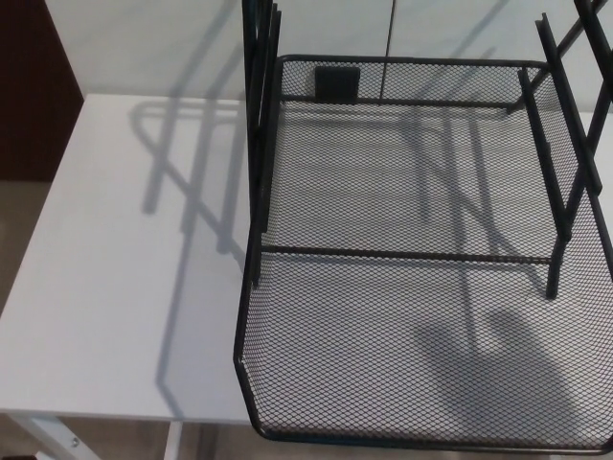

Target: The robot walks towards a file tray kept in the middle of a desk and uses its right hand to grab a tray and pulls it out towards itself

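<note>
Black mesh tray (pixel 421 364) sits on the white desk (pixel 115 287), filling the centre and right of the head view, its front edge at or slightly past the desk's near edge. Black frame posts (pixel 257 144) rise at its left, more posts (pixel 560 163) at right. A crossbar (pixel 402 255) spans the mesh mid-way. Small black block (pixel 337 81) at the back wall of the tray. A hand-shaped shadow (pixel 498 350) falls on the mesh, lower right. Neither robot hand shows, so finger state can't be told.
</note>
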Motion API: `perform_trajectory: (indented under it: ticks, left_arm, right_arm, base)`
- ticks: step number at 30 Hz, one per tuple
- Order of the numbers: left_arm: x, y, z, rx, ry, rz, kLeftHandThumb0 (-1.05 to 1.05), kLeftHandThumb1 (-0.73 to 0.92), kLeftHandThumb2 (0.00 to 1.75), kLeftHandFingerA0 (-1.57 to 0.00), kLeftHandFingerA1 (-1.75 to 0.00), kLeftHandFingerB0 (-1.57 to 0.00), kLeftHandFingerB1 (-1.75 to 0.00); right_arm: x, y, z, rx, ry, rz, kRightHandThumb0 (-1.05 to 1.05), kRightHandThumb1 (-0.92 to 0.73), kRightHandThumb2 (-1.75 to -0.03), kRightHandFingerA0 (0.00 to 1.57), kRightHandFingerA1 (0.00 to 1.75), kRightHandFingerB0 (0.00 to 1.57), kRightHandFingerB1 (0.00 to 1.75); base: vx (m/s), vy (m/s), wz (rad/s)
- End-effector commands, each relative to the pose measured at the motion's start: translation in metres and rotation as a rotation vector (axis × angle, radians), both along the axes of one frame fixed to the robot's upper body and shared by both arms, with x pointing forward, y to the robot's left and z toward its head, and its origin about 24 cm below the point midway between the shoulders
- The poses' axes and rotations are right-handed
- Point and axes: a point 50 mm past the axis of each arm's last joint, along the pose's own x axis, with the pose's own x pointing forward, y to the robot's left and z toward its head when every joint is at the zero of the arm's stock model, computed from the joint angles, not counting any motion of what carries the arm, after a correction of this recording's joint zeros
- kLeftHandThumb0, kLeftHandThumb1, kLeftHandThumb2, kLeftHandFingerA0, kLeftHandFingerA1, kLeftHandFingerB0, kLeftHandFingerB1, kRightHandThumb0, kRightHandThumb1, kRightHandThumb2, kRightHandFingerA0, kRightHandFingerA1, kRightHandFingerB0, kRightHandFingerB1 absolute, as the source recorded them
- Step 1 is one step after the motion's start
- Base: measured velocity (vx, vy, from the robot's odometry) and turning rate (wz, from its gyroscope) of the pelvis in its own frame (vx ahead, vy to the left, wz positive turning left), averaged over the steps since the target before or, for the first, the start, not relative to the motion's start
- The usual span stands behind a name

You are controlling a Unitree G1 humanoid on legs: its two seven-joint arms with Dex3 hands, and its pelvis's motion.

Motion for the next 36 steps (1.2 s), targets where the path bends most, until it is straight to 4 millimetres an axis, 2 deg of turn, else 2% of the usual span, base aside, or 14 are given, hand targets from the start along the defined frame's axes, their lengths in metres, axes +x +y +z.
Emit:
perform_trajectory:
  ticks: [1,2,6,13,14,15,17,18,19,25,26,29,35,36]
  left_arm:
    - [-0.009,0.009,-0.001,0.012,0.093,-0.017,-0.31,0.51,0.56,-0.64,-0.42,-0.64,-0.50]
    - [-0.011,0.008,-0.002,0.010,0.095,-0.017,-0.31,0.51,0.56,-0.64,-0.42,-0.64,-0.50]
    - [-0.020,0.004,-0.009,0.007,0.121,-0.020,-0.32,0.51,0.55,-0.67,-0.42,-0.65,-0.50]
    - [-0.040,0.002,-0.017,-0.012,0.142,0.004,-0.36,0.51,0.56,-0.66,-0.44,-0.61,-0.51]
    - [-0.040,0.001,-0.017,-0.012,0.138,0.000,-0.36,0.51,0.56,-0.63,-0.43,-0.61,-0.51]
    - [-0.040,-0.001,-0.017,-0.008,0.135,-0.014,-0.44,0.46,0.80,-0.54,-0.55,-0.57,-0.61]
    - [-0.041,-0.004,-0.017,-0.007,0.129,-0.034,-0.42,0.46,0.81,-0.53,-0.54,-0.57,-0.61]
    - [-0.042,-0.008,-0.017,-0.019,0.120,-0.063,-0.38,0.54,0.56,-0.59,-0.41,-0.60,-0.48]
    - [-0.042,-0.012,-0.016,-0.030,0.114,-0.095,-0.40,0.54,0.57,-0.56,-0.40,-0.61,-0.46]
    - [-0.058,-0.030,-0.017,-0.093,0.176,-0.244,-0.53,0.54,0.57,-0.45,-0.39,-0.60,-0.41]
    - [-0.061,-0.031,-0.017,-0.101,0.193,-0.263,-0.57,0.45,0.77,-0.39,-0.49,-0.51,-0.52]
    - [-0.068,-0.029,-0.016,-0.100,0.217,-0.288,-0.57,0.46,0.78,-0.36,-0.49,-0.50,-0.52]
    - [-0.067,-0.025,-0.016,-0.070,0.216,-0.262,-0.57,0.47,0.80,-0.37,-0.49,-0.50,-0.53]
    - [-0.067,-0.024,-0.017,-0.066,0.214,-0.257,-0.55,0.47,0.79,-0.37,-0.50,-0.51,-0.53]
  right_arm:
    - [-0.077,-0.020,-0.051,0.574,1.199,0.152,-0.44,-0.76,-0.63,1.24,0.69,0.73,0.49]
    - [-0.070,-0.012,-0.109,0.771,0.919,0.575,-0.63,-0.53,-0.56,1.15,0.71,1.02,0.60]
    - [-0.074,-0.004,-0.156,0.933,1.064,0.393,-0.43,-0.34,-0.72,1.08,0.93,0.94,0.77]
    - [-0.082,-0.006,-0.239,1.143,1.199,0.174,-0.52,-0.44,-0.83,1.04,0.89,0.85,0.77]
    - [-0.082,-0.007,-0.245,1.138,1.211,0.151,-0.50,-0.43,-0.82,1.03,0.90,0.85,0.77]
    - [-0.083,-0.007,-0.250,1.140,1.219,0.142,-0.51,-0.43,-0.82,1.03,0.91,0.86,0.78]
    - [-0.084,-0.007,-0.256,1.147,1.233,0.141,-0.49,-0.43,-0.81,1.03,0.92,0.87,0.80]
    - [-0.086,-0.006,-0.260,1.158,1.248,0.133,-0.48,-0.43,-0.82,1.02,0.90,0.87,0.80]
    - [-0.086,-0.005,-0.264,1.156,1.256,0.129,-0.45,-0.55,-0.56,1.10,0.83,0.92,0.69]
    - [-0.091,-0.001,-0.279,1.140,1.321,0.104,-0.40,-0.52,-0.55,1.06,0.77,0.88,0.63]
    - [-0.090,0.001,-0.280,1.119,1.330,0.100,-0.40,-0.52,-0.55,1.04,0.75,0.87,0.63]
    - [-0.086,0.009,-0.285,1.004,1.338,0.022,-0.42,-0.52,-0.55,0.99,0.68,0.80,0.58]
    - [-0.055,0.044,-0.306,0.837,1.283,-0.093,-0.48,-0.55,-0.56,0.61,0.50,0.54,0.46]
    - [-0.050,0.050,-0.313,0.819,1.284,-0.119,-0.56,-0.42,-0.80,0.51,0.59,0.40,0.53]
  base:
    - [0.00,0.000,0.00]
    - [0.01,-0.001,0.06]
    - [0.00,0.000,0.00]
    - [0.00,0.000,0.00]
    - [0.00,0.000,0.00]
    - [0.00,0.000,0.00]
    - [0.00,0.000,0.00]
    - [0.00,0.000,0.00]
    - [0.00,0.000,0.00]
    - [0.00,0.000,0.00]
    - [0.00,0.000,0.00]
    - [0.00,0.000,0.00]
    - [0.00,0.000,0.00]
    - [0.00,0.000,0.00]
